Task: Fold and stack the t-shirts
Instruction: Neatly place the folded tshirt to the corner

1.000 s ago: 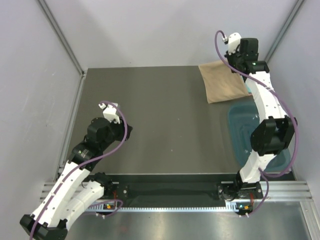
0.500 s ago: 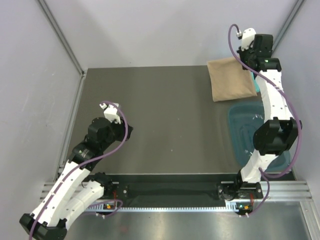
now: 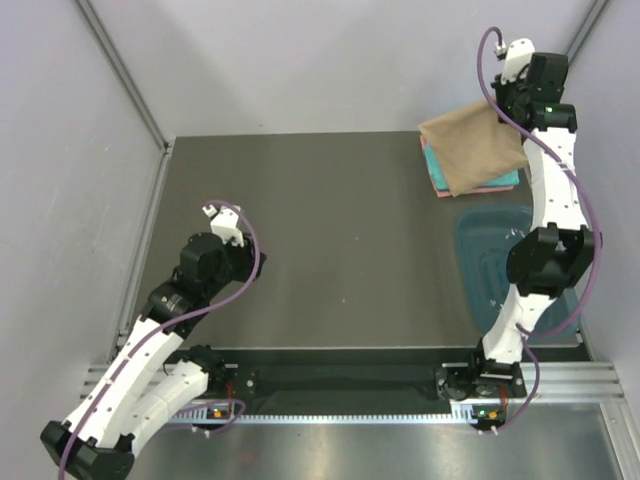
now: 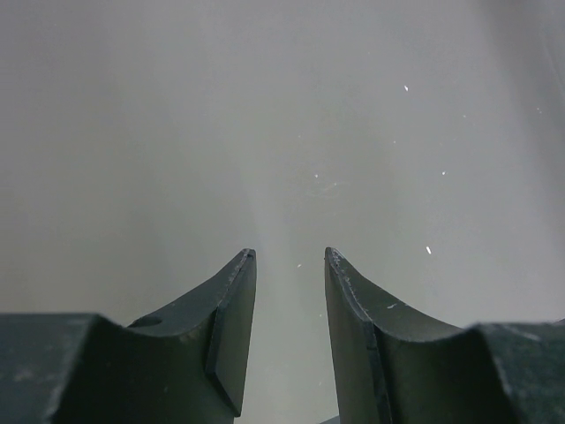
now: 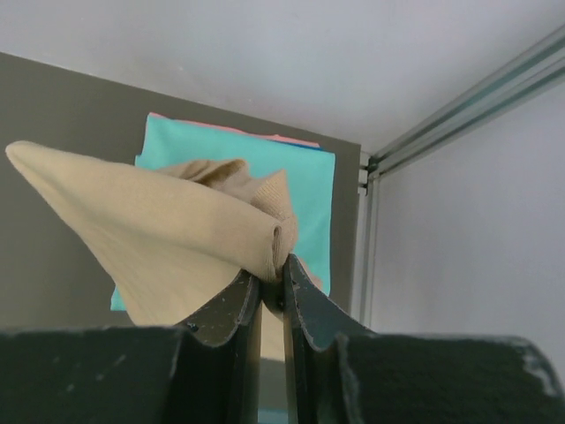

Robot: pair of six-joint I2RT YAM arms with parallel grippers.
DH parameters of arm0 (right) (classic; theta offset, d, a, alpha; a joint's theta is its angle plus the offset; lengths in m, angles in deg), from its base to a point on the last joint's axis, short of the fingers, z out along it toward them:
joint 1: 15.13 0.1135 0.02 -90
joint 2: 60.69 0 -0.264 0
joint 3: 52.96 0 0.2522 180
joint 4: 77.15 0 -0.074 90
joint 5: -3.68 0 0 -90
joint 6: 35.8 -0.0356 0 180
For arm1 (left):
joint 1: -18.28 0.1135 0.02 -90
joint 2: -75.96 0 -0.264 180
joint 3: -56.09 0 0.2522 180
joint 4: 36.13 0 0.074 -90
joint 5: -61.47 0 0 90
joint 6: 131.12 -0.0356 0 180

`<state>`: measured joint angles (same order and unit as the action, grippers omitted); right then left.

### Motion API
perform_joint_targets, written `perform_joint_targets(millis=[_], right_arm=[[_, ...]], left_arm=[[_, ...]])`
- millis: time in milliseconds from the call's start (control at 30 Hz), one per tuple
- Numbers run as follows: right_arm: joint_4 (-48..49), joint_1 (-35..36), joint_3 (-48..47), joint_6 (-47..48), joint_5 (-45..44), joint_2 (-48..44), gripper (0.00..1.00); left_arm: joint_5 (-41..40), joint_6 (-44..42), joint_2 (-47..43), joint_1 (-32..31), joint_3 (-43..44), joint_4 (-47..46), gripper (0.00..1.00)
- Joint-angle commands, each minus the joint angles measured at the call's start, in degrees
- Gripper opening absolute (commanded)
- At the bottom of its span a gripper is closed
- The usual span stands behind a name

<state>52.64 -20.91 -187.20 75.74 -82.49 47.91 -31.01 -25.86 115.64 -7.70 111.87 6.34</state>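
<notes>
My right gripper [image 5: 272, 284] pinches the bunched tan cloth t-shirt [image 3: 472, 148] above the flat turquoise cloth shirt [image 5: 313, 187] and salmon-pink one [image 3: 485, 189], far-right corner of the table [image 3: 330, 230]. Left gripper [image 4: 287, 265] jaws parted, empty.

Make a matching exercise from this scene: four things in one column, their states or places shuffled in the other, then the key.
1. tan t-shirt
2. turquoise t-shirt
3. left gripper
4. dark teal tub

A. open, holding nothing
B. lying flat, far right corner
C. near right edge of the table
D. hanging pinched in the right gripper

Pairs: 1-D, 2-B, 3-A, 4-C
</notes>
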Motion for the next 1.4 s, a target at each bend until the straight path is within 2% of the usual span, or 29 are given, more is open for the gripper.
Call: perform_joint_targets(millis=[0, 200, 567, 900, 1367], right_arm=[[2.78, -2.65, -3.7, -2.73, 3.72, 2.76, 0.0], [2.26, -3.18, -4.59, -3.08, 5.48, 5.93, 0.0], [4.63, -0.46, 8.85, -3.25, 3.55, -7.25, 0.0], [3.4, 3.49, 13.08, -5.54, 2.84, -14.81, 0.0], [4.28, 4.73, 12.03, -10.02, 4.16, -11.57, 0.0]], left_arm=[[-0.51, -0.59, 0.4, -0.3, 1.49, -1.2, 0.42], [-0.68, -0.85, 2.24, -0.3, 1.57, -1.38, 0.42], [0.02, -0.85, 1.1, -0.3, 1.66, -1.46, 0.42], [2.13, -0.68, -0.83, -0.39, 1.66, -2.16, 0.42], [1.69, -0.68, -2.06, -0.92, 1.49, -2.17, 0.42]])
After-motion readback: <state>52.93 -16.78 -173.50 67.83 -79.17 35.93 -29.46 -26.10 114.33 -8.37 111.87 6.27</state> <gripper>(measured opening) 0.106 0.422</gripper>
